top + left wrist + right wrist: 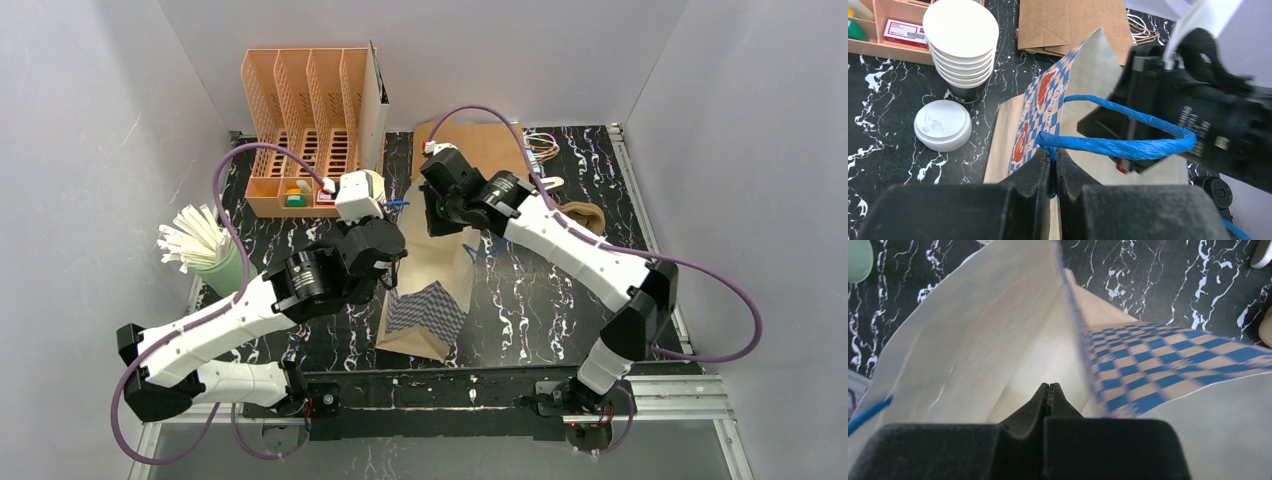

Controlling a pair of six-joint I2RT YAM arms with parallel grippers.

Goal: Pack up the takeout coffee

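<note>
A stack of white paper cups [960, 45] stands on the black marble table, and beside it lies a small pile of white lids [943, 125]. A blue-checked paper bag [428, 305] lies with its mouth towards the back. My left gripper [1053, 160] is shut on the bag's blue twisted handle [1128, 147], holding the mouth up. My right gripper [1049, 387] is shut with nothing between its tips and reaches into the bag's pale inside [998, 340]. From above, the right gripper [432, 222] sits at the bag's mouth.
An orange desk organiser [300, 130] stands at the back left, and a green cup of white straws [215, 255] at the left edge. A flat brown paper bag [485, 150] lies at the back. A brown moulded piece [585, 215] sits right of the right arm.
</note>
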